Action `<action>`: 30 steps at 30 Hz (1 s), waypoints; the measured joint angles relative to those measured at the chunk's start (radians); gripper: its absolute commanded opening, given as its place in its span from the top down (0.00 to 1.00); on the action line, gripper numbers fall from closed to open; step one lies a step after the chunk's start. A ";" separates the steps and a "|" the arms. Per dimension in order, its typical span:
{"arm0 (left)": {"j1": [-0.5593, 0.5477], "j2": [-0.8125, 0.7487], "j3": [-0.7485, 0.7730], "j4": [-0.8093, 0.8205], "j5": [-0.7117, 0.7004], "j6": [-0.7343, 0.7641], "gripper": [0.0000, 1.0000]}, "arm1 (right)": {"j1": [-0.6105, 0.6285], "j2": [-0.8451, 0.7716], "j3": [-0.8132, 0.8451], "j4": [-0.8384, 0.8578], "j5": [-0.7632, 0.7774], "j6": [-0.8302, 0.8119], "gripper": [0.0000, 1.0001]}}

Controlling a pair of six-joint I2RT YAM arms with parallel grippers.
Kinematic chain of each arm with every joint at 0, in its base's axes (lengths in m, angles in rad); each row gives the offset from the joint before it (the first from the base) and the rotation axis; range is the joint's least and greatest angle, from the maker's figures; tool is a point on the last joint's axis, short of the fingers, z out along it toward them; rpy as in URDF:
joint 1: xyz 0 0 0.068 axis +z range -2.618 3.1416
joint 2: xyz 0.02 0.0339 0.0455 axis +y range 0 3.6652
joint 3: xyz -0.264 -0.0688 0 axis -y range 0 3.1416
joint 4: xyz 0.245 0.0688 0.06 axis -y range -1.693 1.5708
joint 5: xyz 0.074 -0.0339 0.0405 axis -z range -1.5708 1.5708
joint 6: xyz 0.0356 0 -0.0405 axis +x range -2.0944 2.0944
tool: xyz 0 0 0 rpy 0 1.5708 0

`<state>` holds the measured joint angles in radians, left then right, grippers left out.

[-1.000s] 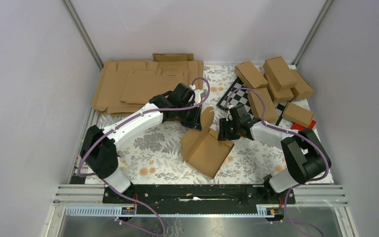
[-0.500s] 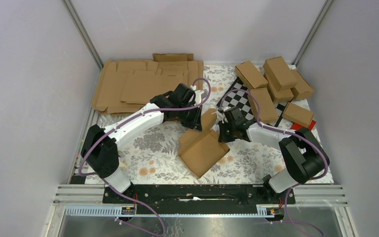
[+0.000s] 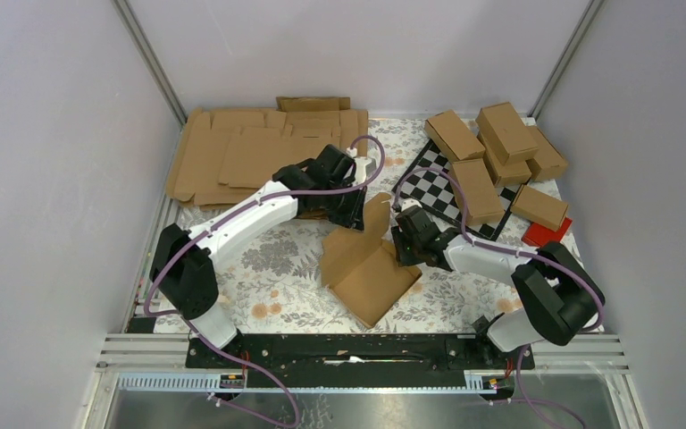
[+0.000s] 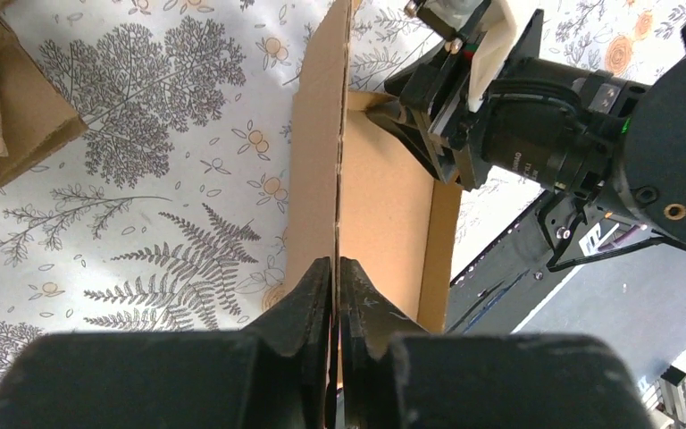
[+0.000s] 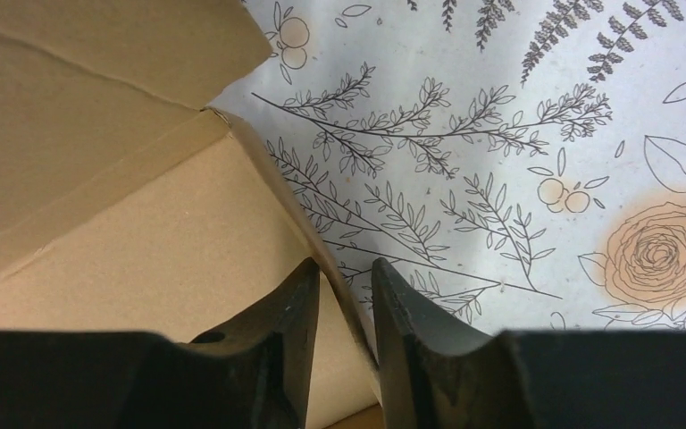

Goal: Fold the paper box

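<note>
1. Box (image 3: 371, 273): half-formed, mid-table on the floral cloth (image 3: 268, 268), between the arms, one flap upright.
2. Left gripper (image 4: 335, 268): fingers clamped on that flap.
3. Right gripper (image 5: 344, 268): fingers slightly apart, astride a wall edge.
4. Handling: probably light, springy card; best held gently, near the creases.

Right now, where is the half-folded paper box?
In the top view, the paper box sits centrally, between the left gripper, clamped on its raised flap, and the right gripper at its right edge.
</note>
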<state>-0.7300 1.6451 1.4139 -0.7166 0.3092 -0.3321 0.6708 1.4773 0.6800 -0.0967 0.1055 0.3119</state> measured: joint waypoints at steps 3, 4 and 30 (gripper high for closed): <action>0.000 0.000 0.013 0.000 -0.001 0.013 0.93 | 0.000 -0.008 -0.006 0.000 0.010 0.003 0.53; 0.000 0.000 0.018 -0.001 -0.002 0.020 0.93 | 0.001 -0.008 -0.006 -0.001 0.009 0.005 0.51; 0.000 0.044 0.137 -0.060 0.033 0.387 1.00 | 0.003 -0.067 0.025 -0.053 -0.072 -0.106 0.59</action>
<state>-0.7303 1.6890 1.5505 -0.7765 0.3424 0.0547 0.6735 1.4101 0.7048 -0.1501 0.0330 0.2054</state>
